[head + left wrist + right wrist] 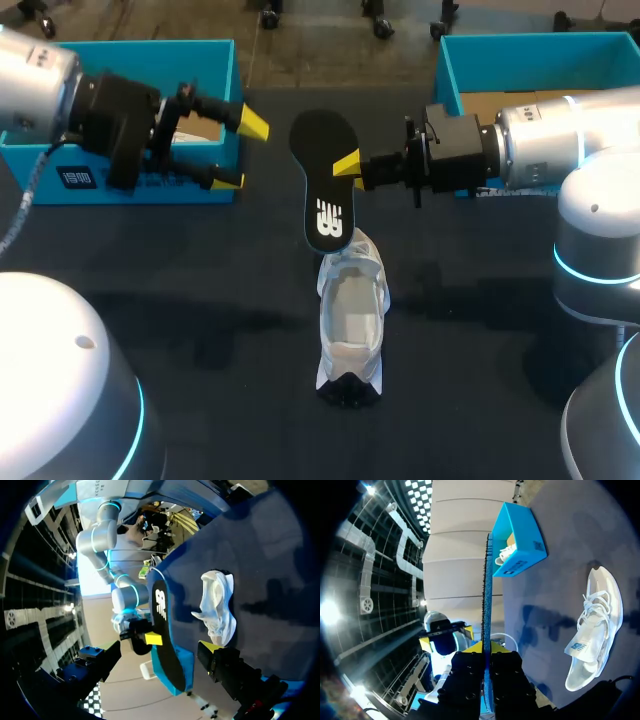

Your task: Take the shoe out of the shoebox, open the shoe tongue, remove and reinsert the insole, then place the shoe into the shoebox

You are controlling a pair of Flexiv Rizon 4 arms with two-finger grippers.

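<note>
A black insole [324,180] hangs in the air over the table's middle, and my right gripper [350,165] is shut on its right edge. In the right wrist view the insole [486,595] shows edge-on, rising from between the shut fingers of that gripper [487,652]. A white shoe [350,325] stands on the dark table below it, opening up. My left gripper [241,152] is open, just left of the insole and apart from it. From the left wrist, the insole [167,645] stands ahead between the spread fingers of the left gripper [160,656], with the shoe [218,607] beyond.
A blue shoebox [60,170] stands at the back left, behind my left arm. A second blue box [450,60] is at the back right, behind my right arm. The first box [520,545] holds another white shoe.
</note>
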